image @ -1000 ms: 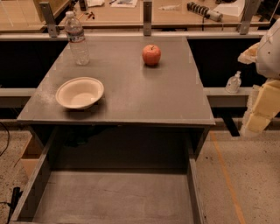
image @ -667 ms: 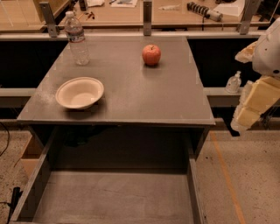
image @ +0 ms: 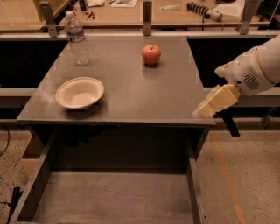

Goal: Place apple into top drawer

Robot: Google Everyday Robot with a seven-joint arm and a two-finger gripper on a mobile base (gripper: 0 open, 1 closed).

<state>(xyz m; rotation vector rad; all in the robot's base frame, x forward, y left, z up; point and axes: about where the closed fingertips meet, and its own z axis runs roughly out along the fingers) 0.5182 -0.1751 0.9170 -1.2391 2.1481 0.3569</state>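
Note:
The red-orange apple [image: 151,54] sits upright on the grey tabletop [image: 131,87], toward its far right. The top drawer [image: 118,197] is pulled out below the table's front edge, and I see nothing in it. My gripper [image: 209,108] comes in from the right on a white arm. It hovers over the table's front right corner, well short of the apple and to its right.
A white bowl [image: 79,92] sits on the table's left front. A clear plastic water bottle [image: 77,38] stands at the far left. A wooden workbench [image: 175,11] with tools runs behind the table. A cardboard box [image: 29,153] lies on the floor at the left.
My arm has swung leftward and down, bringing the gripper from beside the table to over its front right corner. The apple, bowl and bottle have not moved.

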